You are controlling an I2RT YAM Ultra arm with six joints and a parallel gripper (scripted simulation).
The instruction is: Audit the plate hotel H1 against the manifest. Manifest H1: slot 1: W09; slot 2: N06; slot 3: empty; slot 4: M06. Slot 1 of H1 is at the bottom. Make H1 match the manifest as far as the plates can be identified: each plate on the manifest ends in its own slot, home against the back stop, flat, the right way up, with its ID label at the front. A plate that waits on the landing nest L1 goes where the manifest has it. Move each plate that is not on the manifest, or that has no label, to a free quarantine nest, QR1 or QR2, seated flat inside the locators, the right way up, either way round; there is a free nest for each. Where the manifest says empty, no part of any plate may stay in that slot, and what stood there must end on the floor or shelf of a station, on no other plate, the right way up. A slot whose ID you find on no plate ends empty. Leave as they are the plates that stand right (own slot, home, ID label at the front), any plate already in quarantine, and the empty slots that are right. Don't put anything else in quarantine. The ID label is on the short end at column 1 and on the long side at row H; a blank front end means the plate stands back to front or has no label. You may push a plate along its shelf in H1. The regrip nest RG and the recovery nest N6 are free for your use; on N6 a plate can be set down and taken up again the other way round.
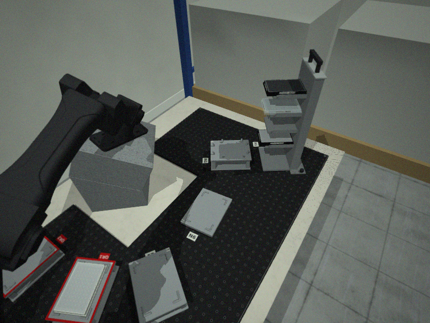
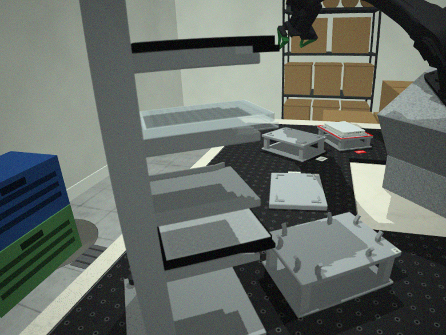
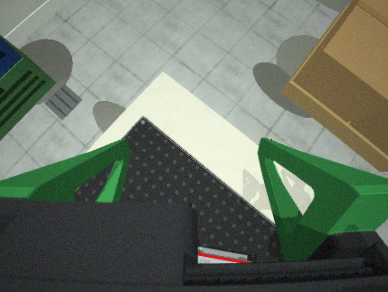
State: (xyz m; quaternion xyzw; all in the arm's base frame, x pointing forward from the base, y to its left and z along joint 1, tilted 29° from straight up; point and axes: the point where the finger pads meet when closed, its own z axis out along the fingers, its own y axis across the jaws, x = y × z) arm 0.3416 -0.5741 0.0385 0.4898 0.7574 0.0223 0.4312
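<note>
The gripper (image 3: 192, 165) hung high above the corner of the dotted black mat (image 3: 165, 165), its green fingers spread as wide as they go with nothing between them. The plate tower (image 1: 307, 114) stood well apart at the far side of the mat, with a black plate (image 1: 284, 86) on its top shelf, a clear plate (image 1: 281, 105) on the shelf below, one bare shelf, and a black-edged plate (image 1: 274, 138) beneath that. A raised nest (image 1: 230, 154) sat just beside the tower's foot, and the flat nest marked N6 (image 1: 207, 211) lay nearer the arm. A white plate (image 1: 83, 286) rested in one red-rimmed nest. Cardboard boxes (image 2: 327, 77) filled a rack (image 2: 376, 61) behind.
</note>
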